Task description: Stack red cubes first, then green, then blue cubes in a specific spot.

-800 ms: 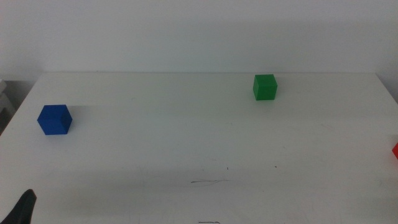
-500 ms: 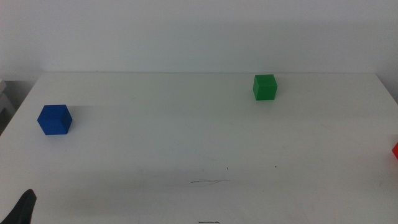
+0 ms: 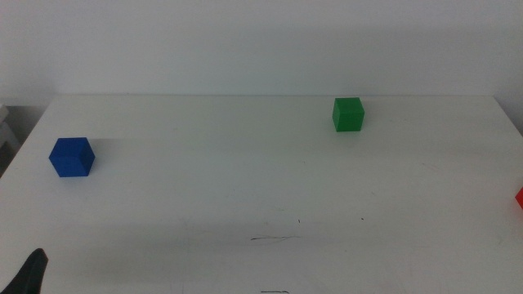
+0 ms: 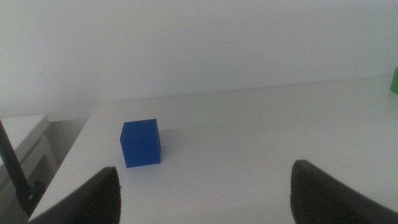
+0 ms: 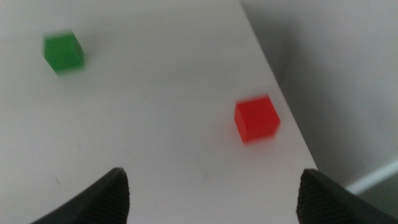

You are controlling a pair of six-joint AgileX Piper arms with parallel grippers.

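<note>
The blue cube (image 3: 72,157) sits at the table's far left; it also shows in the left wrist view (image 4: 141,143). The green cube (image 3: 348,113) sits at the back, right of centre, and shows in the right wrist view (image 5: 63,52). The red cube (image 3: 519,197) is cut by the right edge of the middle view; the right wrist view shows it whole (image 5: 256,119) near the table's right edge. My left gripper (image 4: 205,193) is open, empty, short of the blue cube; its tip shows at the bottom left (image 3: 31,273). My right gripper (image 5: 211,199) is open, empty, above the table short of the red cube.
The white table (image 3: 245,188) has a faint dark scratch (image 3: 274,238) near its front middle. A white wall runs behind the table. The table's right edge (image 5: 280,99) drops off just beyond the red cube.
</note>
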